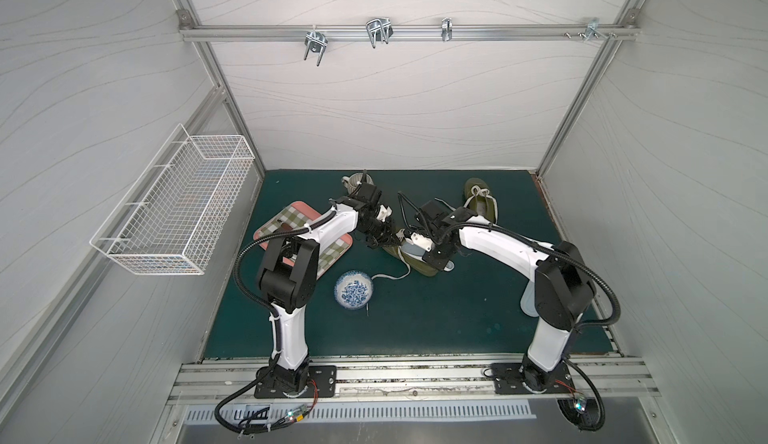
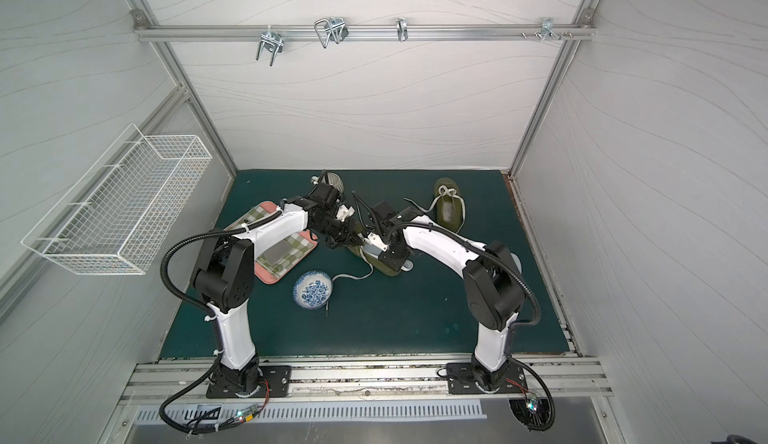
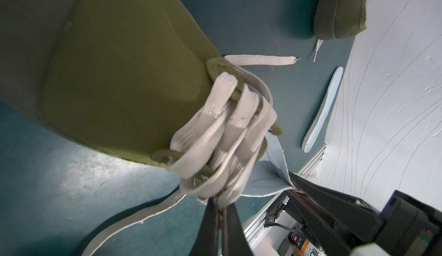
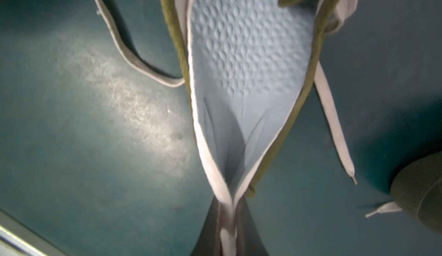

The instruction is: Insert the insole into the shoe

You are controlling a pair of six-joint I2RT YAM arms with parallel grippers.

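Plainly, the insole sits pinched endwise within the right pincer.

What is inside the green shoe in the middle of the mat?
A pale blue insole lies in the shoe, one end pinched by the right end effector. Its far end is hidden under the laces.

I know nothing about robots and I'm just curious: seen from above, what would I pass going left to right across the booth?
From the left: wire basket → checked tray → blue-patterned bowl → olive shoe between the two arms → second olive shoe → pale spare insole.
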